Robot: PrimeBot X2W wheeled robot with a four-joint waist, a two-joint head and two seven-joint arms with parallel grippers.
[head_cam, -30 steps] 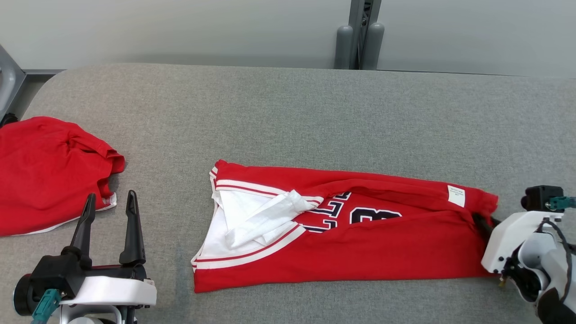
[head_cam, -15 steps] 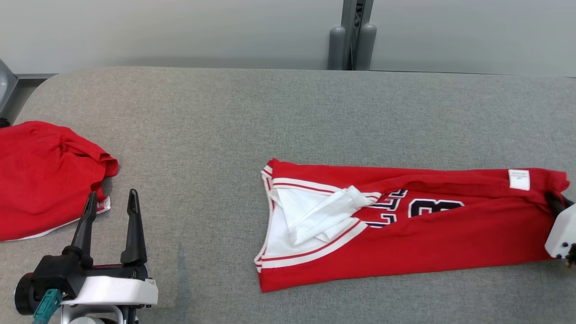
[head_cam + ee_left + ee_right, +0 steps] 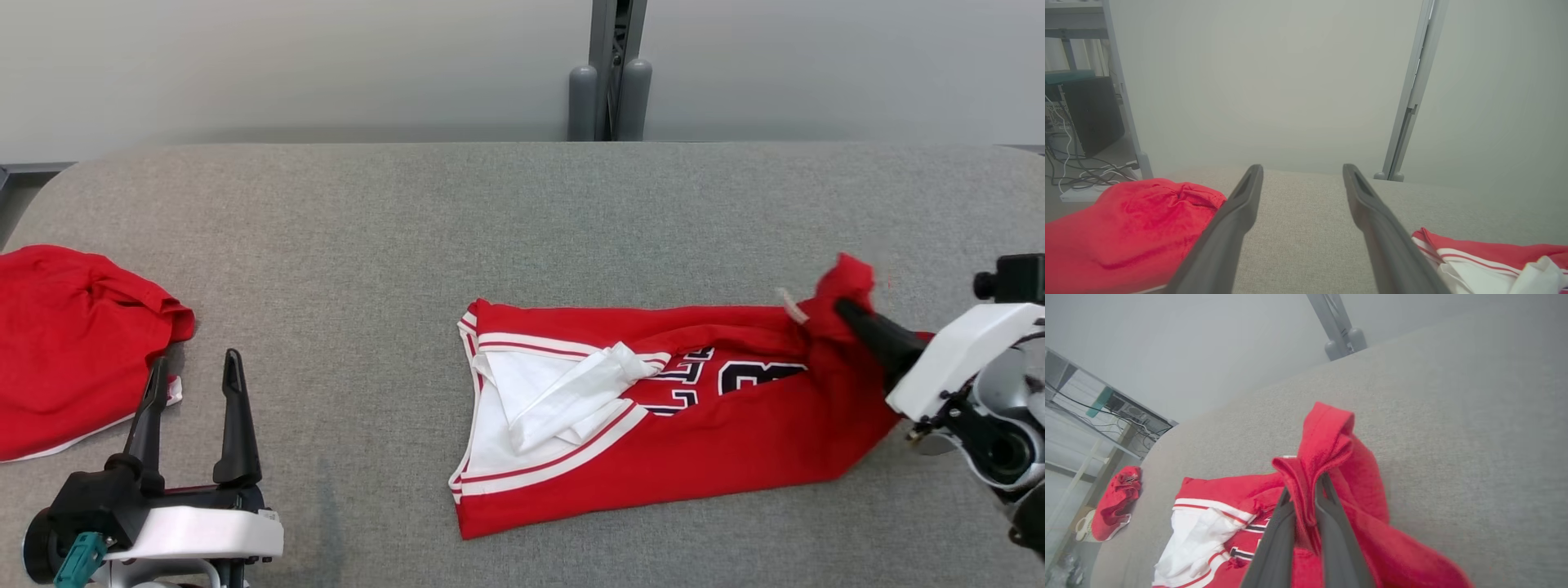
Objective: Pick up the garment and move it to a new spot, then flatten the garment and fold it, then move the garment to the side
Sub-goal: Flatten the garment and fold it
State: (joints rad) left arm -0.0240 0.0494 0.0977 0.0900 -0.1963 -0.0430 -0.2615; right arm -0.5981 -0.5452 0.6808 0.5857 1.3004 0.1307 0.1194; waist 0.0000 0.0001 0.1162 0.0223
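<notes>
The garment (image 3: 718,433), a red jersey with white trim and dark numbers, lies folded lengthwise across the grey table (image 3: 522,212), right of centre. My right gripper (image 3: 841,309) is shut on its right end, which is bunched and lifted off the table. In the right wrist view the red cloth (image 3: 1331,437) is pinched between the fingers of the right gripper (image 3: 1306,486) and flops over their tips. My left gripper (image 3: 196,363) stands open at the lower left, holding nothing. In the left wrist view the left gripper (image 3: 1302,169) frames bare table, with the jersey's collar end (image 3: 1486,253) at the lower right.
Another red garment (image 3: 73,343) lies crumpled at the table's left edge, close to the left gripper, and shows in both wrist views (image 3: 1126,228) (image 3: 1114,502). A grey post (image 3: 608,82) stands behind the table's far edge. Shelving with cables is off to the left.
My right gripper closed on the jersey's right end, dragged the jersey to the right and raised that end into a bunch. The head camera also shifted. The left gripper stayed open and still.
</notes>
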